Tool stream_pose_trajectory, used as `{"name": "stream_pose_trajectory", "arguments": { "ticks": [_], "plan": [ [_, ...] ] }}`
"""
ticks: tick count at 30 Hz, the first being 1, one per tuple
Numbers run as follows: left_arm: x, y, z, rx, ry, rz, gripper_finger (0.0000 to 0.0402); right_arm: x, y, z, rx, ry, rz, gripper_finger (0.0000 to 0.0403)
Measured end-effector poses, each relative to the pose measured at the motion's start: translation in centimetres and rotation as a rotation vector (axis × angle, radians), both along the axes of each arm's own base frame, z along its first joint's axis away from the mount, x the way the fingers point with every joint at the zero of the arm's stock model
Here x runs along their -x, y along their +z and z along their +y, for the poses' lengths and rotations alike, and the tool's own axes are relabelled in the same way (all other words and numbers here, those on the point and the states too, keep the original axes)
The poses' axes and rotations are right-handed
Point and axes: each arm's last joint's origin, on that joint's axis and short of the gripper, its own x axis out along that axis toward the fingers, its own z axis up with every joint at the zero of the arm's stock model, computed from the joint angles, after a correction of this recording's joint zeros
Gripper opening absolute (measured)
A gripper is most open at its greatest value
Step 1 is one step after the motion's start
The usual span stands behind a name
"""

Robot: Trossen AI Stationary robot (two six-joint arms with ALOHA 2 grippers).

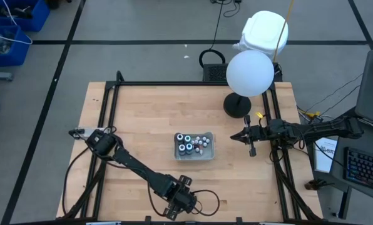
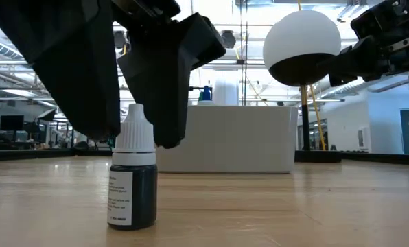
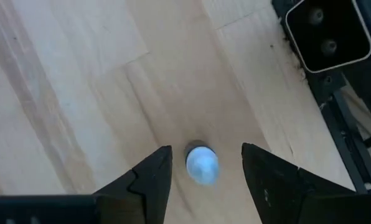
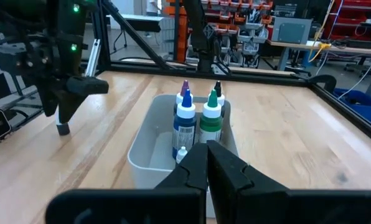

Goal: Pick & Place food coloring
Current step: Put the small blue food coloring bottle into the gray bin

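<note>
Left gripper (image 3: 204, 180) poised directly above a lone food coloring bottle (image 2: 132, 175), near the front edge of the wooden table (image 1: 143, 112) and well apart from the clear tray (image 1: 208, 152) at the table's middle. Jaws about half open, one finger on each side of the white cap (image 3: 201, 165), neither pad touching it; nothing held. Bottle upright on its base, long axis vertical, nozzle tip pointing straight up into the gap between the fingers, printed label facing the low camera. Remaining bottles (image 4: 197, 121) standing upright in the tray, caps up, clustered toward one end. Right gripper (image 4: 207, 165) pinched fully shut on nothing, parked over the table's right side, looking across at the tray.

Likely step: descent and closing on the lone bottle, to carry it to the tray or away from it; cannot tell which from here.

Risks, as judged from this pose:
- Tipping: a narrow, tall bottle on a small base; a finger brushing the cap on the way down, or one pad landing before the other, likely to topple it.
- Slipping: closing only on the tapered cap instead of the wider body, likely to squeeze the bottle out or let it swing in the grip.
- Off-centre approach: cap sits slightly nearer one finger in the left wrist view, so uneven contact possible.
- Rolling: once knocked flat, a round bottle could roll toward the nearby table edge.
</note>
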Motion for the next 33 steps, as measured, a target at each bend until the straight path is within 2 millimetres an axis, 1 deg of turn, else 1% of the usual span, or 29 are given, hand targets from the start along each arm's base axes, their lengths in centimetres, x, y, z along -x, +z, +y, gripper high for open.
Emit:
{"name": "stream_pose_trajectory", "arguments": {
  "ticks": [3,10,19,25,28,33],
  "plan": [
    [0.1,-0.1,0.1,0.007,-0.001,0.025,0.0195,0.0,0.0,0.0,0.006,0.001,-0.004,0.0],
    [0.1,0.0,0.1,0.011,-0.002,0.023,0.0195,0.0,0.2,0.0,0.016,0.002,-0.018,0.0],
    [-0.3,-1.1,0.2,0.015,0.0,0.04,0.0195,0.0,0.2,0.0,0.015,0.002,-0.018,0.0],
    [-0.3,-1.2,0.2,0.027,-0.005,0.054,0.0193,0.0,0.2,0.0,0.016,0.002,-0.018,0.0],
    [-0.2,-1.3,0.1,0.031,-0.007,0.058,0.0176,0.0,0.1,0.0,0.015,0.002,-0.018,0.0],
    [-0.3,-1.3,0.2,0.033,-0.001,0.058,0.0121,0.0,0.1,0.0,0.015,0.002,-0.018,0.0]
  ]
}}
